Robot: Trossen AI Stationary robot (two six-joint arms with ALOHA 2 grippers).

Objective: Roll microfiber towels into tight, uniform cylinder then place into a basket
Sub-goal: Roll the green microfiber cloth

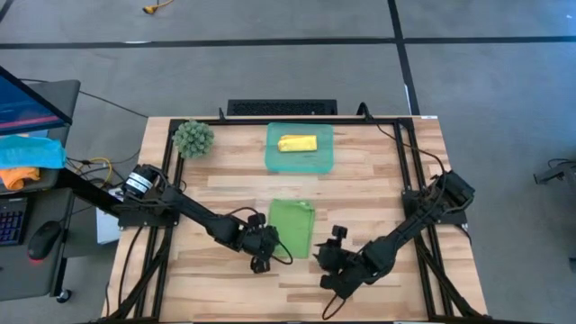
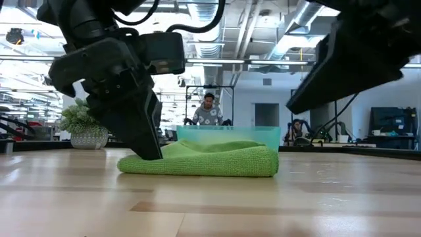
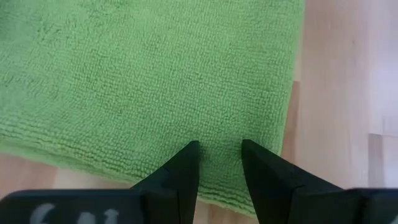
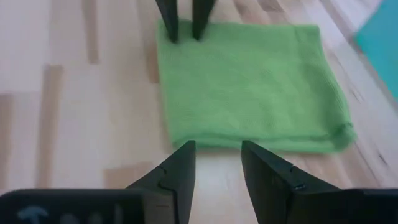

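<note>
- Two towels concern me: the yellow towel [image 1: 297, 143] already lies rolled inside the basket [image 1: 273, 162] at the far side of the table [image 1: 378, 180]; the green towel [image 1: 292, 225] lies folded flat near the middle, on my side of the basket.
- My left gripper [image 3: 219, 163] is down at the green towel's near left corner; its fingers stand narrowly apart with their tips on the cloth and nothing pinched between them.
- My right gripper [image 4: 217, 162] hangs just off the towel's right edge, above bare wood; its fingers are parted and hold nothing.
- I judge the step in hand to be the start of rolling the green towel; no roll has formed yet.
- Next, I think, both sets of fingers must catch one edge evenly and turn it over tightly; an uneven pinch would likely give a crooked roll.
- A small green potted plant sits beside the basket, well clear.
</note>
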